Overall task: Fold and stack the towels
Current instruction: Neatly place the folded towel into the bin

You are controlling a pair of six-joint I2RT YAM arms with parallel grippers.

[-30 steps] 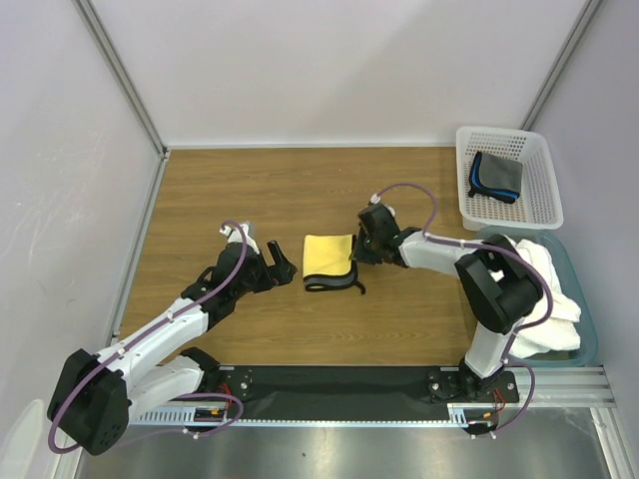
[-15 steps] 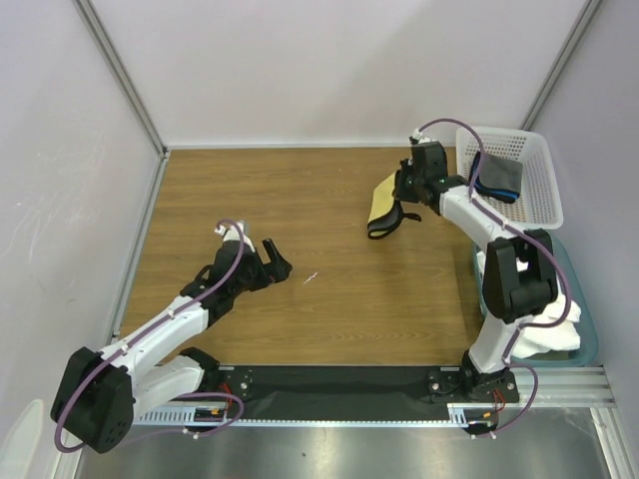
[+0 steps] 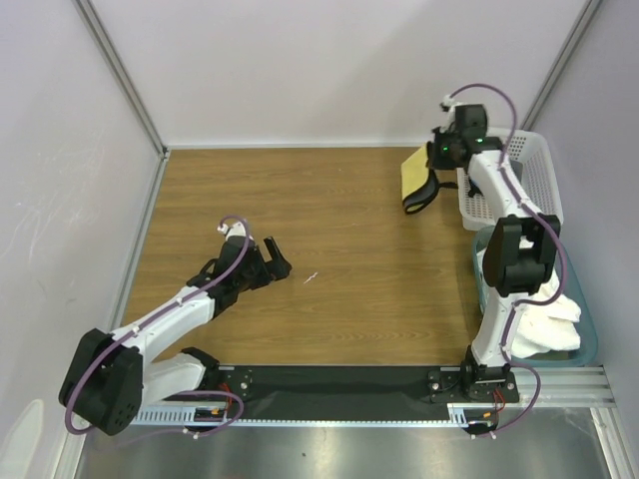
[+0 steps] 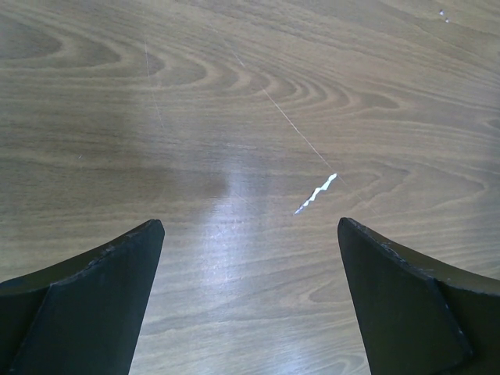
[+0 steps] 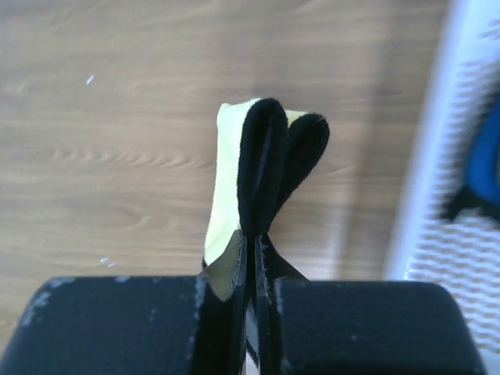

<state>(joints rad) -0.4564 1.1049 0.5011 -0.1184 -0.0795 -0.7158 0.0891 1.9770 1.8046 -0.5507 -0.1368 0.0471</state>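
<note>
My right gripper point(image 3: 437, 156) point(image 5: 256, 239) is shut on the folded yellow towel point(image 3: 415, 180) point(image 5: 234, 176). The towel hangs in the air above the table's back right, just left of the white basket point(image 3: 545, 172) point(image 5: 434, 195). Its dark edging point(image 5: 269, 160) bulges out past the fingers. A blue-edged dark towel point(image 5: 483, 160) lies inside the basket; the right arm hides it in the top view. The large white towel point(image 3: 547, 311) is heaped in a teal bin point(image 3: 589, 334) at the right. My left gripper point(image 3: 279, 261) point(image 4: 250, 226) stands open and empty, low over bare wood at the left middle.
A small white scrap point(image 3: 312, 278) point(image 4: 316, 195) lies on the wood just ahead of the left fingers. White walls close off the table's left, back and right sides. The arm bases sit on a black rail point(image 3: 339, 384) at the near edge.
The right arm lifted the yellow towel off the table's middle and carried it to the back right, up beside the basket. The left arm barely shifted.
</note>
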